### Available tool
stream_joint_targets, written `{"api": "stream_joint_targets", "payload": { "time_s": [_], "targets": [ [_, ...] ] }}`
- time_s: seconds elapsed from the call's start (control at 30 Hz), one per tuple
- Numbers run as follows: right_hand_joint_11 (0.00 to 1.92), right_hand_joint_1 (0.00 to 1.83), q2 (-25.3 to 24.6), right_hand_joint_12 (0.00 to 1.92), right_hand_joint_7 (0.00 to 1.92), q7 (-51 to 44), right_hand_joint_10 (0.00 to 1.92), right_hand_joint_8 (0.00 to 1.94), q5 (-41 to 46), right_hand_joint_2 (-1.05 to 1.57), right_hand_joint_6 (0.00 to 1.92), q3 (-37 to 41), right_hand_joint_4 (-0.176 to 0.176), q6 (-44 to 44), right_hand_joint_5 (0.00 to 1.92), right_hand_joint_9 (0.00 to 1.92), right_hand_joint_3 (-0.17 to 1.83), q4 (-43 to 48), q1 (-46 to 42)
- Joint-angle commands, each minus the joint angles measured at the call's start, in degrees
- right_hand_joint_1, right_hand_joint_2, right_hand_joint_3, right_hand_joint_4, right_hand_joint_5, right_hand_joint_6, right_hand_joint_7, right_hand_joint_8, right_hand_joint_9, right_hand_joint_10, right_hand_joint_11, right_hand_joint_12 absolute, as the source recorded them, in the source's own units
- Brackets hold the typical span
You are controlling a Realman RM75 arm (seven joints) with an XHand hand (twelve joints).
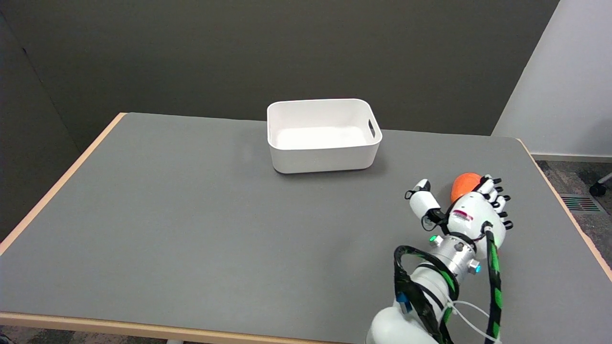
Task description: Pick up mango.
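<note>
the right arm (pixel 430 296) came in from the lower right corner, white with black and green cables looped along it, and reached out over the grey worktop (pixel 191 229). at its end the right hand (pixel 471 210) was seen from the back, with its fingers (pixel 497 198) spread apart and its thumb (pixel 421 198) held out wide to the left, away from the rest. nothing was clamped in it; the fingers were apart and held nothing that could be seen. the mango (pixel 464 184), an orange rounded fruit, lay on the worktop just beyond the hand, near the right edge, its lower part hidden behind the palm. the fingertips reached up along the mango's right side, while the thumb stood clear of it on the left. whether any finger actually touched the fruit could not be told from this angle. farther back, well apart from the hand and the mango, a white bin (pixel 322 162) with rounded corners and a slot handle in its right wall sat near the far edge of the worktop, towards the middle. behind that stood a dark wall (pixel 239 52).
</note>
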Motion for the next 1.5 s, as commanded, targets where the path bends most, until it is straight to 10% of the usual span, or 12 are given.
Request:
{"api": "stream_joint_targets", "payload": {
  "time_s": [0.03, 0.5, 0.93, 1.5],
  "targets": [
    [0.41, 0.39, 7.8, 1.71, 0.07, 1.32, 0.86, 0.53, 17.92, 0.72, 0.38, -4.74, -0.176, 2.45, 0.0, 0.04, 0.73, 7.96, 12.74],
    [0.31, 0.4, 16.31, 1.65, 0.0, 4.32, 0.77, 0.44, 30.03, 0.68, 0.27, -0.56, -0.176, 2.24, 0.0, 0.0, 0.79, 7.06, 13.46],
    [0.0, 0.38, 15.93, 1.09, 0.0, 4.68, 0.19, 0.0, 27.32, 0.62, 0.09, -0.96, -0.176, 3.59, 0.0, 0.0, 0.84, 5.11, 11.51],
    [0.0, 0.43, 15.3, 0.67, 0.0, 9.39, 0.0, 0.0, 34.63, 0.73, 0.16, -2.71, -0.176, -5.01, 0.0, 0.0, 0.64, 16.93, 18.44]
  ]
}}
